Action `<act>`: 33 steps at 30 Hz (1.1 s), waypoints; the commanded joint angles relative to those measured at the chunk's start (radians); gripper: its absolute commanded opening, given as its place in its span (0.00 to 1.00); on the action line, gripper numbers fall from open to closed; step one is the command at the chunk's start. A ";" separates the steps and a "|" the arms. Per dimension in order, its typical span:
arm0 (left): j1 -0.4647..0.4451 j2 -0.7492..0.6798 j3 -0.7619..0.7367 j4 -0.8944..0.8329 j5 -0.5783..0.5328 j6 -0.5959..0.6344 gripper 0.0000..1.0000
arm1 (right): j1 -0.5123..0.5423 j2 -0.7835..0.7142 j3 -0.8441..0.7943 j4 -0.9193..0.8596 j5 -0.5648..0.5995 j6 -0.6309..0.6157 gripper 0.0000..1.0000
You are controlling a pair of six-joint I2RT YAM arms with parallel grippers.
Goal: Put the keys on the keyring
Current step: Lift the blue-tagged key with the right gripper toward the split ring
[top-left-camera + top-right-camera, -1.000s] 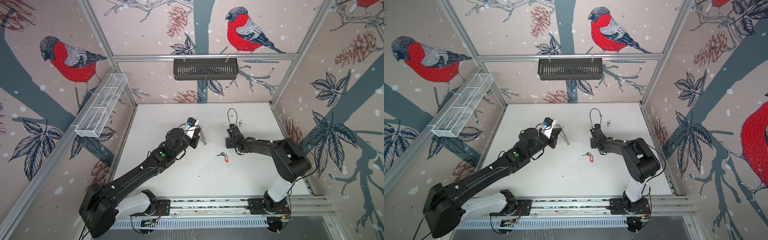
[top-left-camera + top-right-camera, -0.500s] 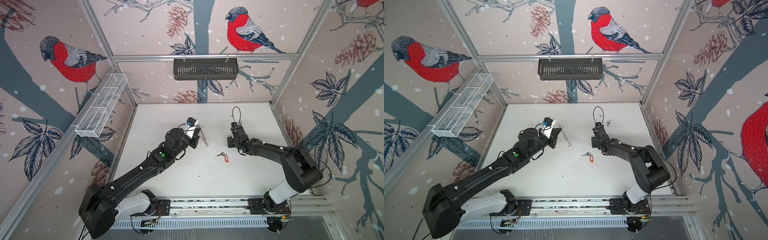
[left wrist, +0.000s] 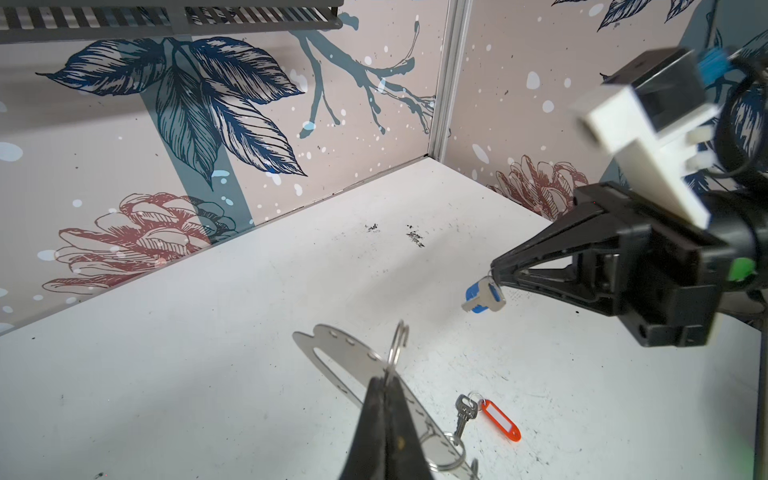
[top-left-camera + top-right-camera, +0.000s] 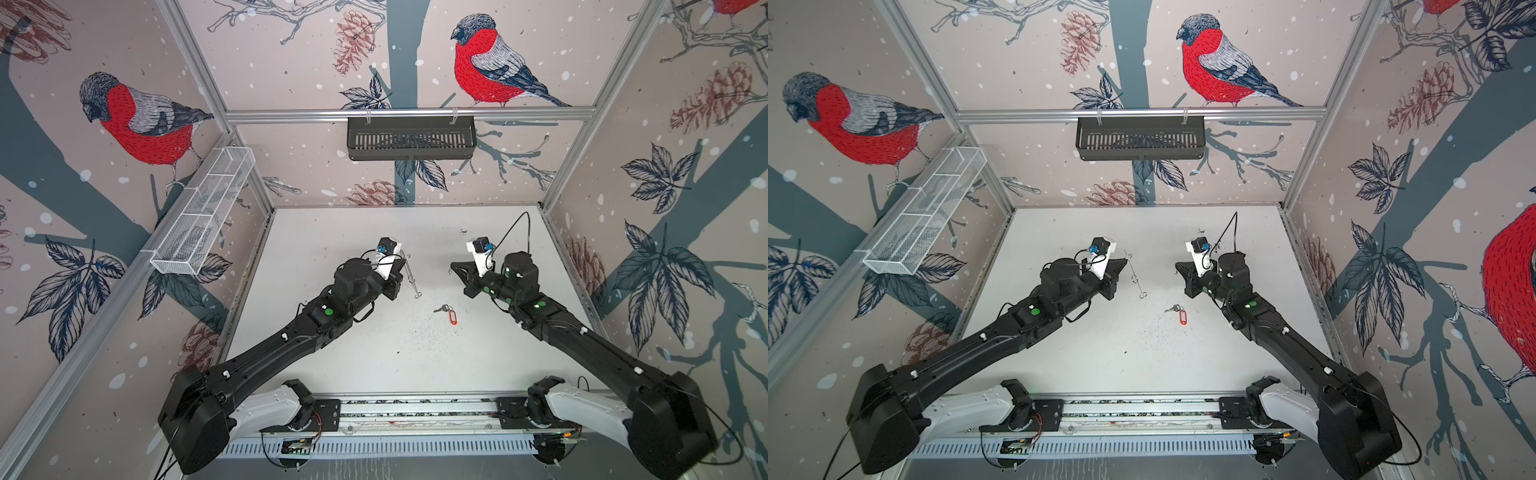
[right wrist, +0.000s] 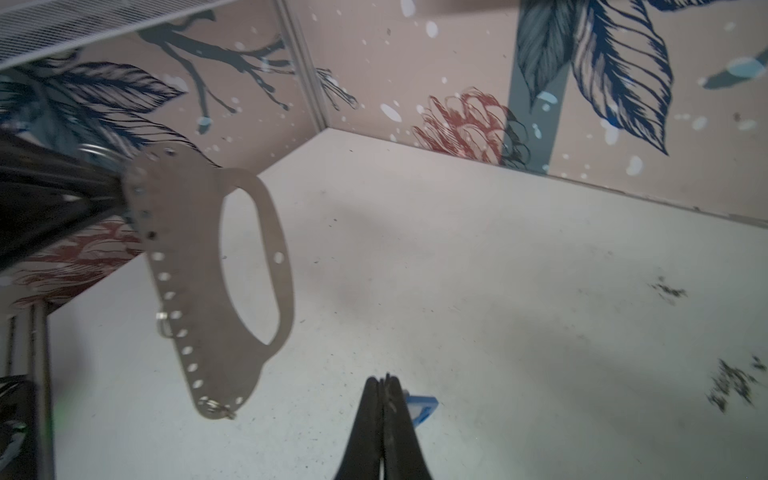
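1. White wire-mesh tray (image 4: 203,216): fixed to the left wall, above the table. You can read no marking on it.

2. Left gripper (image 4: 402,259): your fingers are pressed together on the hole-lined edge of the keyring plate (image 5: 199,257), just beside a split ring (image 3: 398,345).

3. Keyring plate: flat, grey and D-shaped, with one long oval slot and a row of small holes along the straight edge. Small metal rings sit in holes further along that edge. You hold it clear of the white tabletop (image 4: 374,361), left of centre, and it shows edge-on in both top views.

4. Red-orange-tagged key set (image 4: 451,316): one silver key on a ring with an oblong tag, lying flat on the tabletop between your two grippers and touching neither. The tag's white label window is too small to read.

5. Right gripper (image 3: 494,266): your fingers are closed tight, pinching the blue-tagged key set (image 3: 482,296) at its ring. The silver key and blue tag hang just off the tips, above the table and right of centre, well apart from the plate.
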 commanded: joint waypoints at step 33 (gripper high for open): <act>-0.120 0.093 0.039 0.141 -0.023 -0.001 0.00 | 0.057 0.094 0.147 0.075 -0.368 -0.137 0.00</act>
